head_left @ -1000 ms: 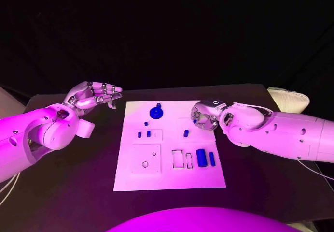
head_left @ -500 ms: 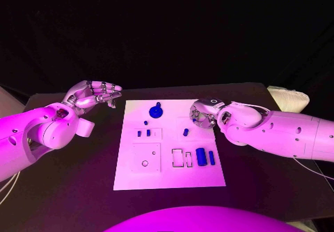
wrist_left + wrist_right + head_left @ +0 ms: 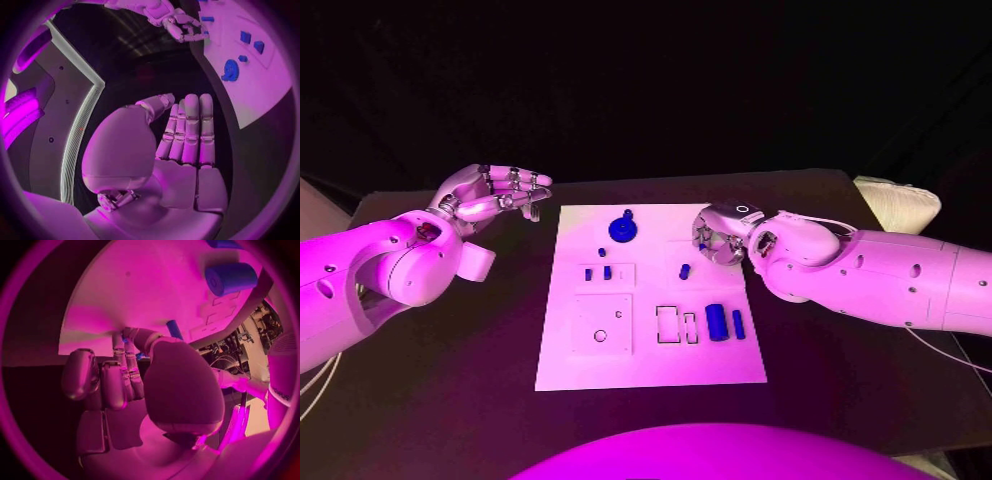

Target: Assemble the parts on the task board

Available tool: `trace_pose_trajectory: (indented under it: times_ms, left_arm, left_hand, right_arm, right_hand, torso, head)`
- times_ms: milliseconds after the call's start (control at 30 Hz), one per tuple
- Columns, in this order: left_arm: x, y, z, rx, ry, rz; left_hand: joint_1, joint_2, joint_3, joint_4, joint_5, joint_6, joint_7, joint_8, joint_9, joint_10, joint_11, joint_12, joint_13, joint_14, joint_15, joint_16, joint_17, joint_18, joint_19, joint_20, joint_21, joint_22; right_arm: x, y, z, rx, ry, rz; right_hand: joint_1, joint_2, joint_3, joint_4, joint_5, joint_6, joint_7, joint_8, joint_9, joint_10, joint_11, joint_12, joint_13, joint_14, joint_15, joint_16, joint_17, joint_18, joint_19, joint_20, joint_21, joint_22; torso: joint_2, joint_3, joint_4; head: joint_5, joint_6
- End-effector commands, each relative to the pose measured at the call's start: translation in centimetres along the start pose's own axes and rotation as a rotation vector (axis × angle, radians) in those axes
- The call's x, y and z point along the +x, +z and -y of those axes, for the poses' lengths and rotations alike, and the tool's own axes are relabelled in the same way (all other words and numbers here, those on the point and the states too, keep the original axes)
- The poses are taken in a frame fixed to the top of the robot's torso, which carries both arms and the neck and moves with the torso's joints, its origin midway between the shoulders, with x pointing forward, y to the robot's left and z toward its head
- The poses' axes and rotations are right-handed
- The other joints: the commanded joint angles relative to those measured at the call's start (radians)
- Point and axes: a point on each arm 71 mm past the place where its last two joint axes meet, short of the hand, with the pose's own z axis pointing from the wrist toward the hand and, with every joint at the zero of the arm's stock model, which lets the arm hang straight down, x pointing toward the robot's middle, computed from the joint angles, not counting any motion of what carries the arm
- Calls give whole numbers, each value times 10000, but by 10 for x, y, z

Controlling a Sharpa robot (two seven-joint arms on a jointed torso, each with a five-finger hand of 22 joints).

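On the black table (image 3: 444, 340), the white task board (image 3: 653, 345) lies in the middle.
Blue parts (image 3: 717, 324) rest on it; the left hand (image 3: 492, 193), at nine o'clock of the board, is empty with fingers apart; the right hand (image 3: 721, 240), at two o'clock, I cannot tell.

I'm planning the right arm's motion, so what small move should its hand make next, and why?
Probably finish closing the right hand on the small blue peg on the task board. The hand hovers at the board's right edge, its fingers closing around that peg.
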Motion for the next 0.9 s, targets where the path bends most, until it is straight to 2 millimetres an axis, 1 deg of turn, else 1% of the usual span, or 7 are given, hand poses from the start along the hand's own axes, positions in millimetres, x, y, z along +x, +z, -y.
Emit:
trace_pose_trajectory:
  times_ms: [33,233,400,600,700,833,900]
  left_arm:
    - [0,0,1,45,-103,-59]
    - [0,1,0,14,-97,-45]
    - [-2,2,-1,-15,-81,-7]
    - [-4,2,-2,-45,-62,38]
    - [-4,2,-2,-48,-61,40]
    - [-2,3,-2,-40,-71,14]
    - [-1,3,-2,-38,-81,-11]
  left_hand:
    - [56,1,-6,-36,37,-57,11,42,-17,-15,17,39,-14,-11,-27,-64,-17,70,23,17,-55,-12]
    - [85,1,-12,-60,46,-68,15,43,-22,-27,20,40,-25,4,-28,-67,-19,70,39,12,-46,-10]
    - [100,2,-12,-72,51,-72,17,44,-25,-32,22,42,-30,9,-28,-69,-20,71,45,10,-42,-8]
    - [100,2,-12,-72,51,-72,17,44,-25,-32,22,42,-30,9,-28,-69,-20,71,45,10,-42,-8]
    - [100,2,-12,-72,51,-72,17,44,-25,-32,22,42,-30,9,-28,-69,-20,71,45,10,-42,-8]
    - [100,2,-12,-72,51,-72,17,44,-25,-32,22,42,-30,9,-28,-69,-20,71,45,10,-42,-8]
    - [100,2,-12,-72,51,-72,17,44,-25,-32,22,42,-30,9,-28,-69,-20,71,45,10,-42,-8]
  right_arm:
    - [3,-3,-5,0,158,323]
    - [-5,-6,-7,14,459,925]
    - [-16,-8,-5,104,674,1306]
    - [-30,-15,-8,29,1045,1683]
    - [-35,-20,-15,-161,1272,1796]
    - [-39,-23,-32,-646,1603,1856]
    - [-39,-24,-45,-986,1728,1843]
  right_hand:
    - [171,253,70,-15,-73,42,14,55,23,190,-123,-31,13,339,-67,35,-12,-157,77,-35,96,491]
    - [145,254,109,-49,-105,49,11,62,47,217,-126,-51,12,344,-69,45,0,-170,97,-38,169,534]
    - [126,254,132,-69,-126,52,9,65,62,233,-128,-65,12,350,-70,59,19,-174,105,-39,196,552]
    - [114,251,143,-79,-134,55,9,68,70,242,-128,-72,12,352,-71,61,21,-183,118,-40,248,579]
    - [112,250,144,-82,-135,55,9,68,72,244,-128,-73,12,354,-72,68,31,-188,125,-40,273,591]
    - [106,242,154,-96,-135,56,8,70,79,250,-130,-81,12,352,-73,59,17,-190,130,-41,289,601]
    - [106,242,154,-96,-135,56,8,70,79,250,-130,-81,12,352,-73,59,17,-190,130,-41,289,601]
  torso:
    - [-1,10,-6]
    - [-5,0,-3]
    - [-13,2,-2]
    - [-10,2,-18]
    - [-16,1,-23]
    - [-13,6,-37]
    - [-14,4,-25]
  head:
    - [15,18]
    - [24,41]
    - [23,59]
    - [76,79]
    - [132,92]
    - [227,106]
    - [307,132]
